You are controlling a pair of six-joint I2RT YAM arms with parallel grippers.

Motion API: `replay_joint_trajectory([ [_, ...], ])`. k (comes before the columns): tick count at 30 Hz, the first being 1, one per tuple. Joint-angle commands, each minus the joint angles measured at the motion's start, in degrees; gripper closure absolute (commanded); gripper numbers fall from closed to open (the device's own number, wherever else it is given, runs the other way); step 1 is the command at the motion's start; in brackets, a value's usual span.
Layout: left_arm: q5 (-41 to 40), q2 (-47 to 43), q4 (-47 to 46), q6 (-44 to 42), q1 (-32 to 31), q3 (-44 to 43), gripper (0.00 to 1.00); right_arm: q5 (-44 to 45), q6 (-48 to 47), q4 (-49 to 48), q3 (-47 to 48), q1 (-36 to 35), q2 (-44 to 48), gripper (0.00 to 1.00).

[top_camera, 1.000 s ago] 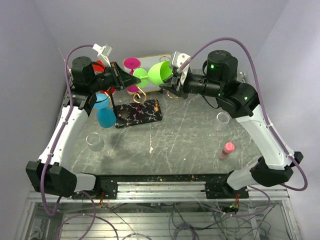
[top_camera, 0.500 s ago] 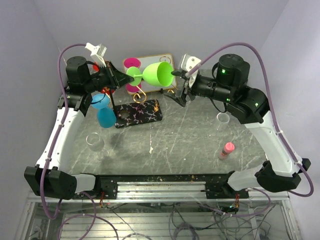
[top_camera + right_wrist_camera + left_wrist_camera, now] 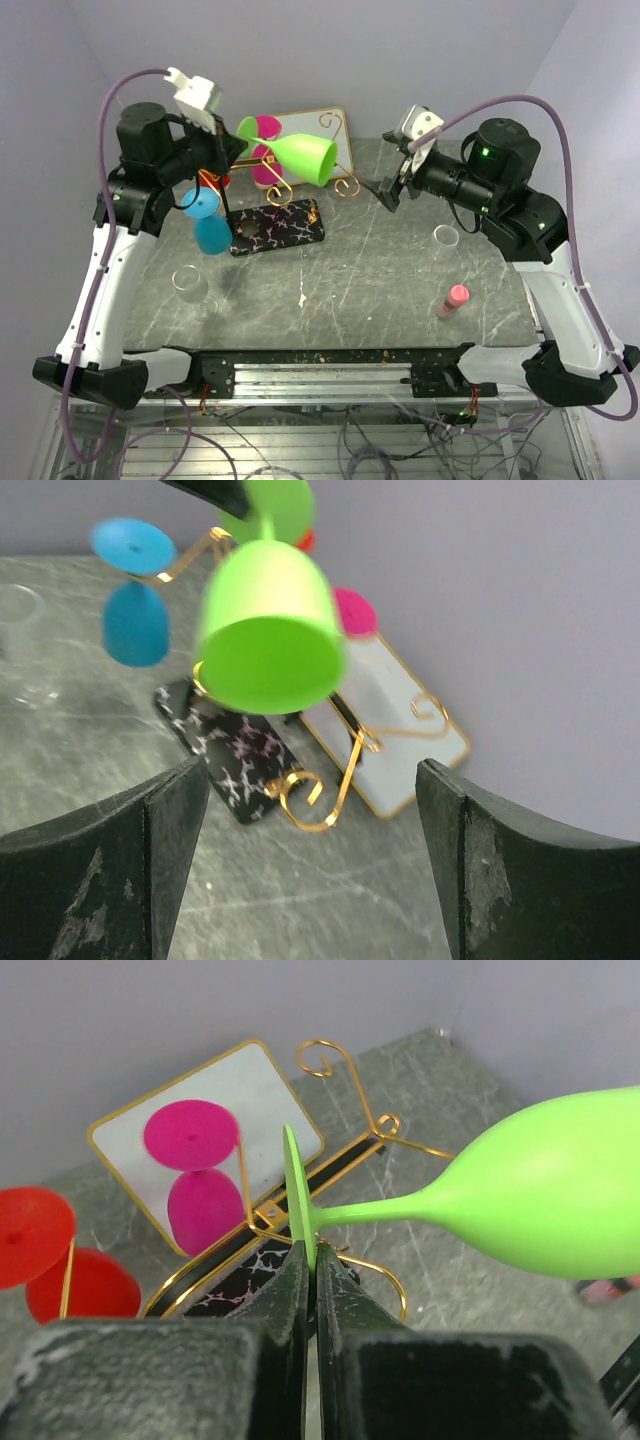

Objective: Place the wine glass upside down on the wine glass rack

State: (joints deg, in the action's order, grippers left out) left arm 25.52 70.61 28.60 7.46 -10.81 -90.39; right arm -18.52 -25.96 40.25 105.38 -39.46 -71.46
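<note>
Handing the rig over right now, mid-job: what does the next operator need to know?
Left gripper: jaws shut on the foot of the green wine glass, which is held in the air over the rack, roughly sideways, bowl toward the right arm.
Right gripper: open, empty, to the right of the bowl.
Wine glass rack: below the glass, not touching it.
Done: glass is up, in the left gripper alone.
Left: turn it bowl-down and hang it on the rack.
</note>
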Motion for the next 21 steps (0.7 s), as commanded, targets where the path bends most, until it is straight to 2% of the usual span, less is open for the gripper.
replay_joint_trajectory([
  [1,-9.97,-0.92,10.44,-20.99,-9.32,-3.18,0.93,4.14,3.61,-4.83,-4.96,6.06,1.47,0.16],
  [8,-15.42,-3.20,17.12,-37.85,-15.90,0.13,0.93,15.63,-0.52,-11.04,-14.31,10.73,3.12,0.15],
  [11,-17.48,-3.75,19.07,-44.99,-17.86,1.62,0.93,17.25,-2.42,-13.89,-19.42,13.38,3.79,0.15],
  [21,-20.06,-5.25,27.36,-63.30,-20.02,3.16,0.93,3.91,0.87,-17.57,-29.63,26.49,2.04,0.15],
])
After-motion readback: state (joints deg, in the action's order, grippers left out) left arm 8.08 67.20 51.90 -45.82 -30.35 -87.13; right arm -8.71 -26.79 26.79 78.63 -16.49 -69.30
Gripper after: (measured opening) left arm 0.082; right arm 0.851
